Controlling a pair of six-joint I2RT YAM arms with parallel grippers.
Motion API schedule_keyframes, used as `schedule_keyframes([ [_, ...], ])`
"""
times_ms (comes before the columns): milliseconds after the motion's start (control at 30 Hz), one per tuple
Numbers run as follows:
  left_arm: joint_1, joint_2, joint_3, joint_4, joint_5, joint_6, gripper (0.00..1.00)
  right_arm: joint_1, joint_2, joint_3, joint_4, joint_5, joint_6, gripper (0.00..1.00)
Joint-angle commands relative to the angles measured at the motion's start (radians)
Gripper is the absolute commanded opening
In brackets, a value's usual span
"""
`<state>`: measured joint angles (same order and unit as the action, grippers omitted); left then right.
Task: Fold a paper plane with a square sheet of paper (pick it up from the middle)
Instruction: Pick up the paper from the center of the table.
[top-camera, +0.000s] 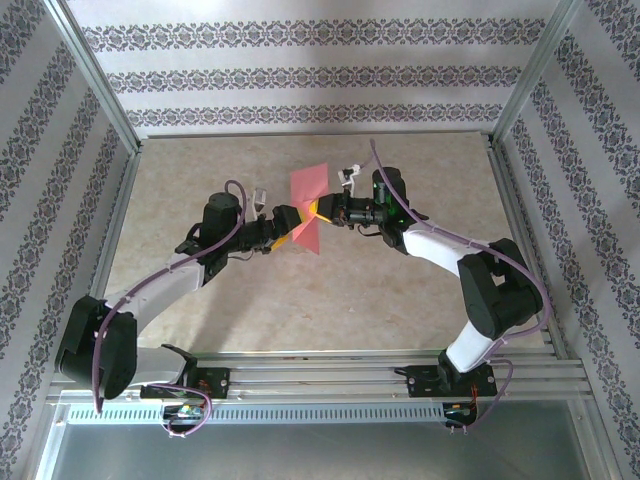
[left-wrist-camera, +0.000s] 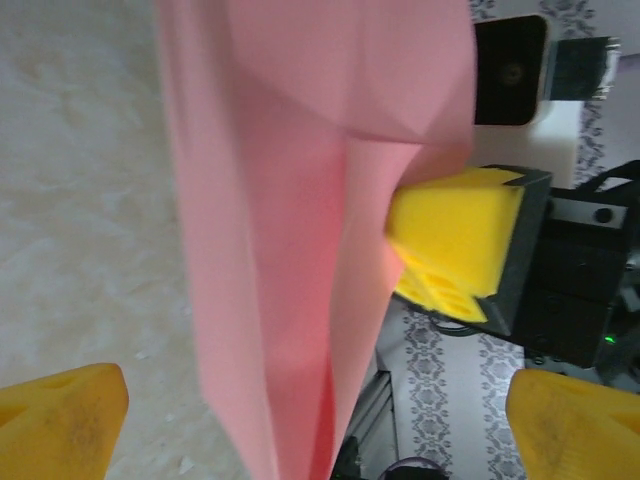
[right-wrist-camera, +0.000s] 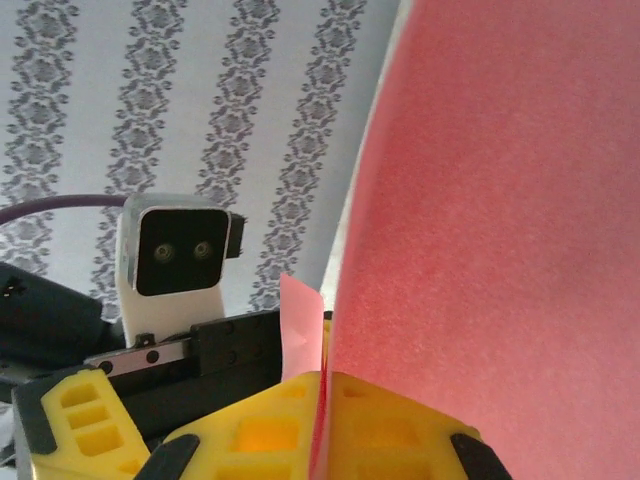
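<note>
I take the right claw (top-camera: 322, 212) as my reference. It is clenched on the salmon-pink sheet of paper (top-camera: 308, 205), and in the right wrist view I see its two yellow fingers (right-wrist-camera: 250, 435) pressed together with the paper's edge pinched in the seam between them.

From the right claw (right-wrist-camera: 322, 420) the sheet (right-wrist-camera: 500, 230) rises as a broad pink face on the upper right of that view. In the overhead view the paper stands off the desk (top-camera: 400, 290), held in the air. One part spreads above the right claw towards the back wall and another part hangs below it towards the arm bases.

The left claw (top-camera: 288, 222) is just beside the right claw, on the other side of the paper and facing it. It is released: in the left wrist view its yellow fingertips (left-wrist-camera: 60, 420) sit far apart in the bottom corners. The sheet (left-wrist-camera: 300, 200) passes between them, and I see neither tip touching it. The left claw (left-wrist-camera: 318, 425) grips nothing.

The paper there is layered, with a long crease down its length and a darker red fold line near the bottom. The right claw (left-wrist-camera: 455, 245) bites it from the right edge, about halfway up. Above the right claw in that view is the right arm's wrist camera (left-wrist-camera: 510, 70), and from the right wrist I see the left arm's wrist camera (right-wrist-camera: 178, 255) looking back.
</note>
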<state>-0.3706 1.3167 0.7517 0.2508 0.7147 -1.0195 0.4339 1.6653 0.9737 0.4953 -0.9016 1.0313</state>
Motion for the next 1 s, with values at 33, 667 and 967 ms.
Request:
schedule_keyframes([
  [33, 0.015, 0.03, -0.009, 0.181, 0.049, -0.094, 0.91, -0.006, 0.028, 0.025, 0.136, -0.083, 0.077, 0.0],
  [667, 0.047, 0.077, -0.01, 0.262, 0.096, -0.148, 0.2, -0.03, 0.045, -0.007, 0.15, -0.115, 0.08, 0.01],
  [967, 0.056, 0.078, -0.012, 0.228, 0.086, -0.117, 0.1, -0.044, 0.036, -0.026, 0.136, -0.095, 0.069, 0.2],
])
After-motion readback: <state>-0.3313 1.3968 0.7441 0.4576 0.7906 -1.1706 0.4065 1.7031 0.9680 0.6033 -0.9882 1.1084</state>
